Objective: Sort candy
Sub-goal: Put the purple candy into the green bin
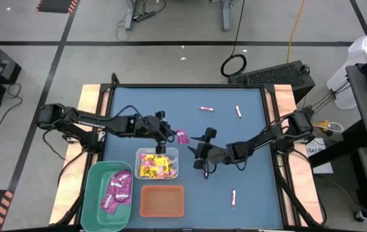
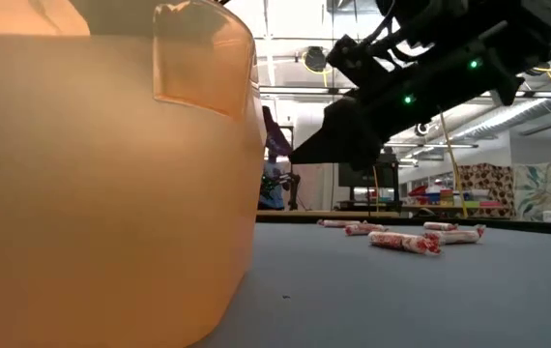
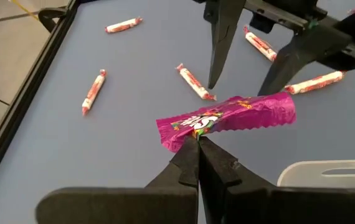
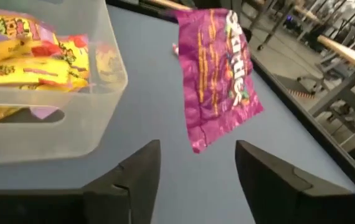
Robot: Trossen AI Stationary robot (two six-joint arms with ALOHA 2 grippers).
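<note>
Left gripper (image 3: 197, 144) clamped on magenta packet (image 3: 227, 118) edge, held aloft; right gripper (image 4: 196, 163) apart just beside. Packet looks light, floppy, crinkly; pinch flat corner.

A robotics lab is indicated by taped floor markings (image 1: 55, 6), trailing cables (image 1: 234, 64) and cluttered workbenches (image 2: 449, 198) seen behind the counter (image 1: 248, 187).
</note>
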